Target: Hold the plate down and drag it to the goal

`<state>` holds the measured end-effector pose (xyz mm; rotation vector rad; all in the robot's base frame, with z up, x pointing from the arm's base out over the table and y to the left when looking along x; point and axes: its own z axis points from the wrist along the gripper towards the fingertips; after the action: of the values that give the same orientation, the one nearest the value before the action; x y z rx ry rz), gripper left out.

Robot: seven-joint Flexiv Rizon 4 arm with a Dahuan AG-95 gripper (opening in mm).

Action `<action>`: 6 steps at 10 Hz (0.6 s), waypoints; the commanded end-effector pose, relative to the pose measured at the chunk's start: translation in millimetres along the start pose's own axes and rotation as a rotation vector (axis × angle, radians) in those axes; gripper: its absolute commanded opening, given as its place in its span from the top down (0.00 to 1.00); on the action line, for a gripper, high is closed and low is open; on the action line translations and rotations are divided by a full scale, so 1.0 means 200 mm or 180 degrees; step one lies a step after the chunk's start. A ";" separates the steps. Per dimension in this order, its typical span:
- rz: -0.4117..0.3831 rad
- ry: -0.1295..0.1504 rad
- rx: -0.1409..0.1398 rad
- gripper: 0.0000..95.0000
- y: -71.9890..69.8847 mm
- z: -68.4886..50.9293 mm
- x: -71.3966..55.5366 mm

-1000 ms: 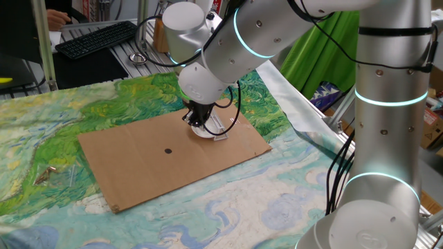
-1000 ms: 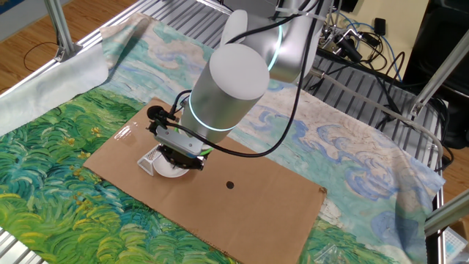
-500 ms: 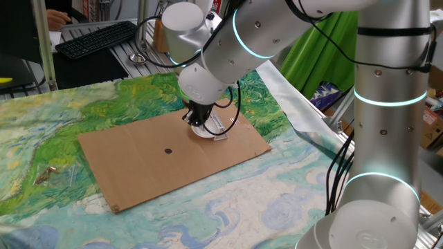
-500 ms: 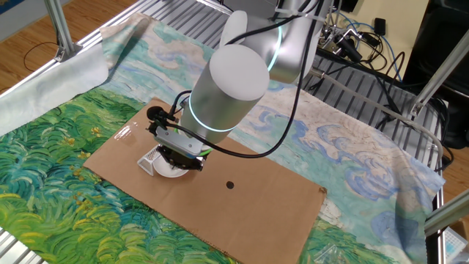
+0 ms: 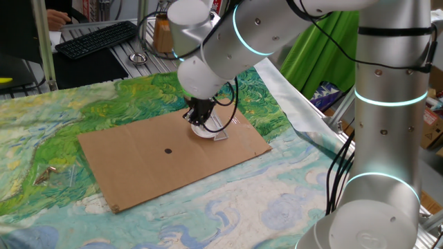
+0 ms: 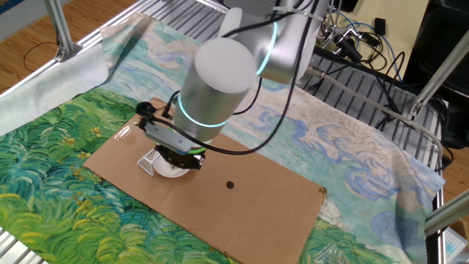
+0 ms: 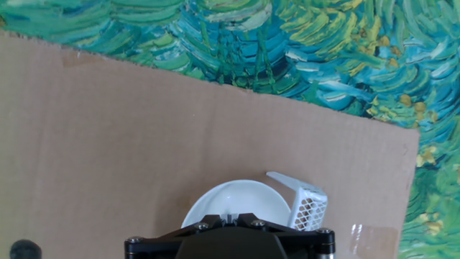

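Note:
The white plate (image 5: 205, 132) lies on the cardboard sheet (image 5: 138, 162) near its far right corner. It touches the goal (image 5: 221, 133), a white bracket with a meshed end, on its right. My gripper (image 5: 199, 123) leans over the plate, fingers together, tips pressed on the dish. In the other fixed view the plate (image 6: 171, 171) shows under the gripper (image 6: 179, 158), with the goal (image 6: 150, 160) at its left. In the hand view the plate (image 7: 237, 196) sits just ahead of the shut gripper (image 7: 228, 216); the goal (image 7: 305, 206) is at its right rim.
A small black dot (image 5: 168, 150) marks the cardboard's middle; it also shows in the other fixed view (image 6: 230, 185). A painted cloth (image 5: 263, 207) covers the table. Small loose bits (image 5: 45, 174) lie on the cloth at the left. A keyboard (image 5: 97, 38) is behind.
The arm's upper links have swung a little, to the left in the other fixed view. The gripper tip, plate and bracket stay where they were.

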<state>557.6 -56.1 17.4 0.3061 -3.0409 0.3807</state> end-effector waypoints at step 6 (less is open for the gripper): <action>0.0037 0.0035 -0.0073 1.00 0.06 -0.01 0.00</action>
<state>552.4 -46.3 16.5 0.2842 -3.0335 0.3492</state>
